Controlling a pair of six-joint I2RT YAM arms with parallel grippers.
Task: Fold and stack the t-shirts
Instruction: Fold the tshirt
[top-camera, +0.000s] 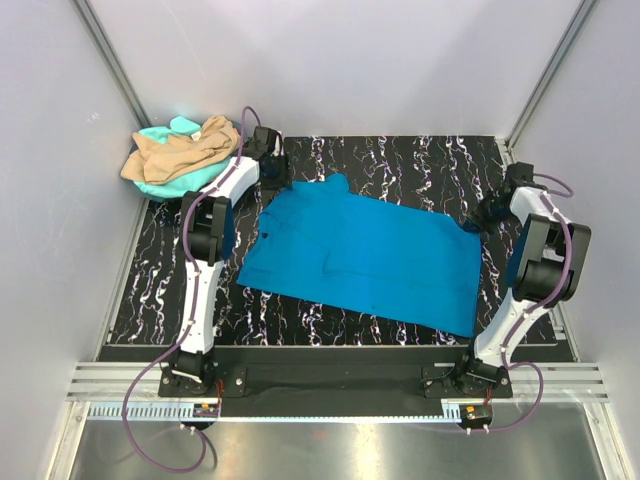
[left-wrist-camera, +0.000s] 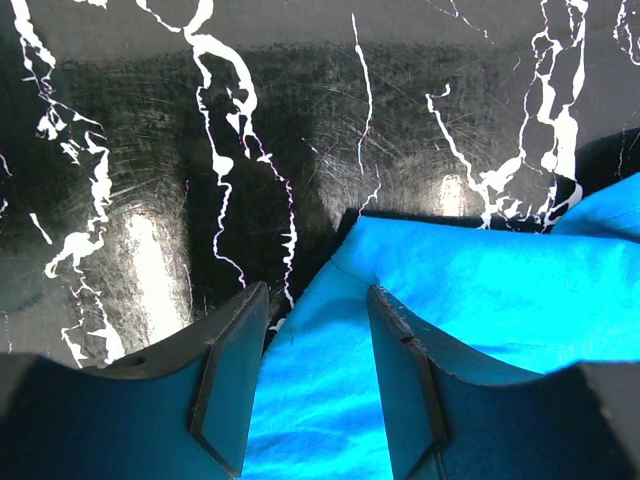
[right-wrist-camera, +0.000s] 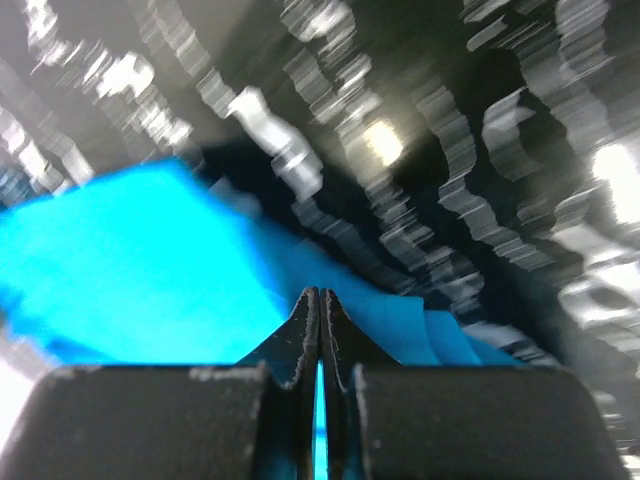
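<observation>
One soft blue t-shirt (top-camera: 370, 255), spread roughly rectangular.

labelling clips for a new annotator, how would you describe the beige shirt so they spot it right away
Find the far left corner of the black marbled table, beyond the left arm. The tan-beige t-shirt lies crumpled there on top of a mint-turquoise t-shirt; it is the only sandy cloth, while the bright blue t-shirt lies spread flat mid-table.
</observation>
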